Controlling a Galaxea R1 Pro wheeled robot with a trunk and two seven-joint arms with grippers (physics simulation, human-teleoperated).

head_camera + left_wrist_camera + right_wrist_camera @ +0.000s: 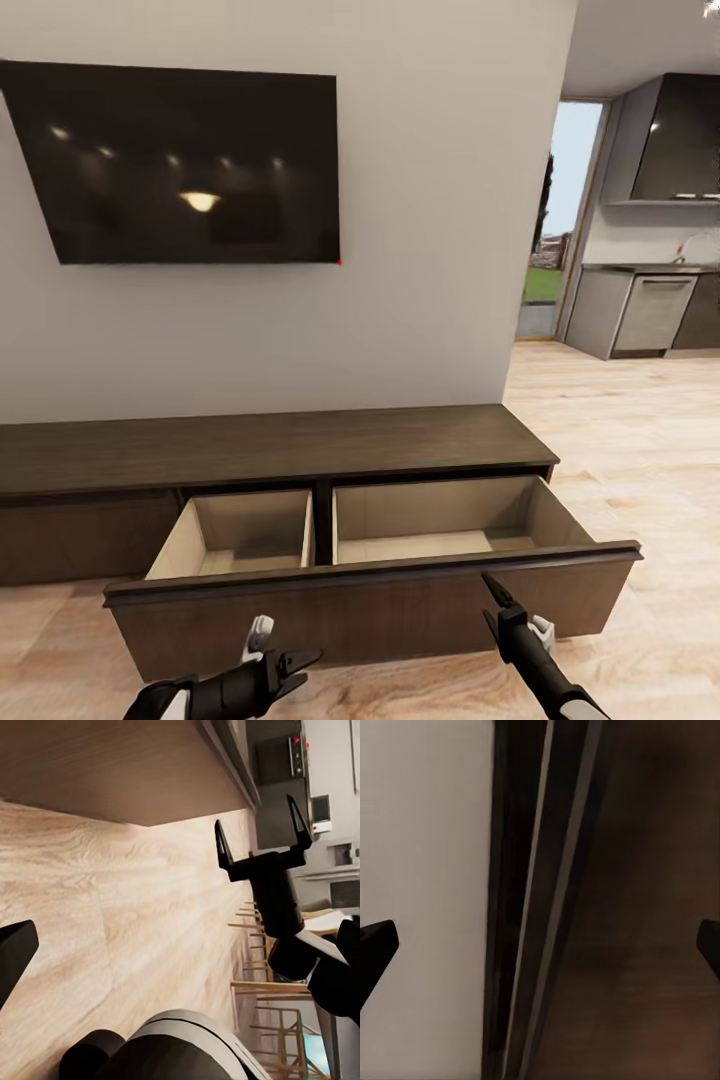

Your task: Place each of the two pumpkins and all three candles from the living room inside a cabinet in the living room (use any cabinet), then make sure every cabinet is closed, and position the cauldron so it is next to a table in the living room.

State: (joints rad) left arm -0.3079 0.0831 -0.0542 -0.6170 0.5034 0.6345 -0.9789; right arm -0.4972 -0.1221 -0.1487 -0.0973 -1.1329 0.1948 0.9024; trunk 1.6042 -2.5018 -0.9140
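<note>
Cabinet (270, 450) runs long along the wall, its wide drawer (370, 600) pulled out toward the robot with both pale compartments bare. Right gripper (500, 603), fingers apart, sits just before the drawer front's top edge — nearer than the left gripper (292, 668), also spread, lower by the floor (640, 420).

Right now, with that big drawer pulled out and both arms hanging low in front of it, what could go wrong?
1. The right end effector, open, sits right by the drawer front; a clumsy push could jam against its rim.
2. The drawer compartments look bare: shutting the cabinet now would probably mean reopening it for pumpkins and candles.
3. The left end effector hangs low near the floor and might scrape it.
</note>
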